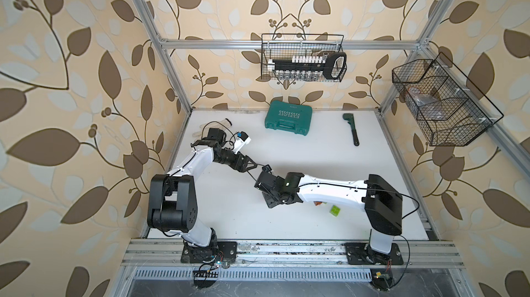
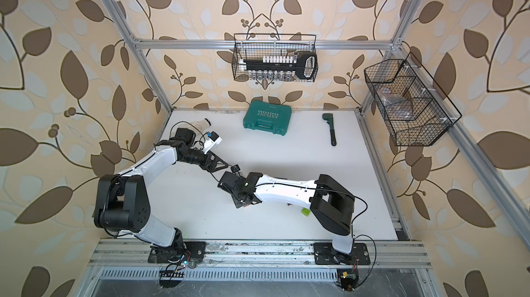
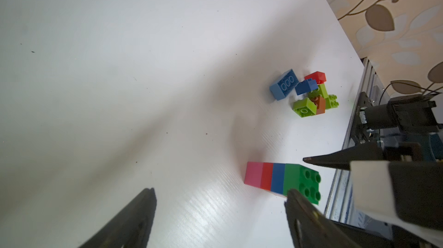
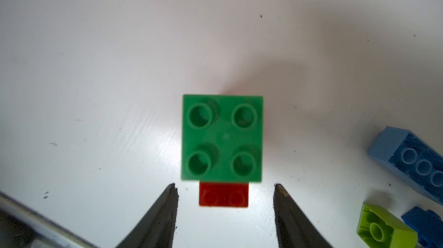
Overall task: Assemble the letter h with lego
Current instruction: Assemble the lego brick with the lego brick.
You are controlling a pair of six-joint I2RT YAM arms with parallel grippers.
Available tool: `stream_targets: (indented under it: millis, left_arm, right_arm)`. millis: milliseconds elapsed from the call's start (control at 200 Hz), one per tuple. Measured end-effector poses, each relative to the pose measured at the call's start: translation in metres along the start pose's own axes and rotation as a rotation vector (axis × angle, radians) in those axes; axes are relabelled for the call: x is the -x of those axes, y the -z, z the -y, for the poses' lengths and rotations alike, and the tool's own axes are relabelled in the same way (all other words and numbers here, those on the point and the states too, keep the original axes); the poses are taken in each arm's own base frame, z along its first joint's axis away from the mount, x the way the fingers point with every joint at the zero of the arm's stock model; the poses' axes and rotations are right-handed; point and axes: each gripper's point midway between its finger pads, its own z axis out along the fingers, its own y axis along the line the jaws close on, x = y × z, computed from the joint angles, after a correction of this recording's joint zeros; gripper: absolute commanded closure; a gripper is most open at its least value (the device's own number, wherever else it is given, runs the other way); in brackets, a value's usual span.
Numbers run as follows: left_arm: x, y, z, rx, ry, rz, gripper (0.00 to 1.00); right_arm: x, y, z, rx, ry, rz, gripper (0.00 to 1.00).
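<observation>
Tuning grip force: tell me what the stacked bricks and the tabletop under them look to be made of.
The brick stack: moulded plastic, it seems, smooth and semi-glossy; uniform colours, crisp edges, hollow studs on the green top brick. The tabletop: probably white plastic or coated board, glossy; a streaky highlight with fine parallel lines shows beside the stack. Its core cannot be told.

In both top views the right arm (image 1: 329, 191) hides most of the lego pile (image 1: 334, 210).
</observation>
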Motion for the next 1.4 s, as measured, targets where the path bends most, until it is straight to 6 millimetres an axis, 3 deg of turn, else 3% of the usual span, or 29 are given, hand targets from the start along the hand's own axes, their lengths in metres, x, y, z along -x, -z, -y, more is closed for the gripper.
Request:
stream_targets:
  millis: [200,345,520,845,1020,1400]
  left_arm:
    - [-0.005,-0.015,0.042,-0.034,-0.023,-0.087,0.08]
    - [-0.014,-0.024,0.061,-0.018,-0.034,-0.155,0.07]
    - [-0.021,-0.034,0.066,0.034,-0.053,-0.216,0.07]
    - [-0.025,-0.042,0.064,0.103,-0.108,-0.255,0.12]
    - [-0.026,-0.043,0.064,0.117,-0.127,-0.259,0.16]
    - [-0.032,-0.047,0.063,0.116,-0.133,-0.277,0.19]
  right_arm:
    - [-0.016,0.023,0.004,0.11,-0.042,-0.016,0.44]
    - [-0.016,0.024,0.014,0.18,-0.24,-0.057,0.57]
    - [-0.015,0.015,0.023,0.239,-0.443,-0.098,0.6]
    - [-0.003,-0.004,0.027,0.278,-0.47,-0.127,0.7]
    - [-0.008,-0.017,0.019,0.309,-0.451,-0.169,0.75]
    - [-0.003,-0.023,0.009,0.336,-0.431,-0.184,0.77]
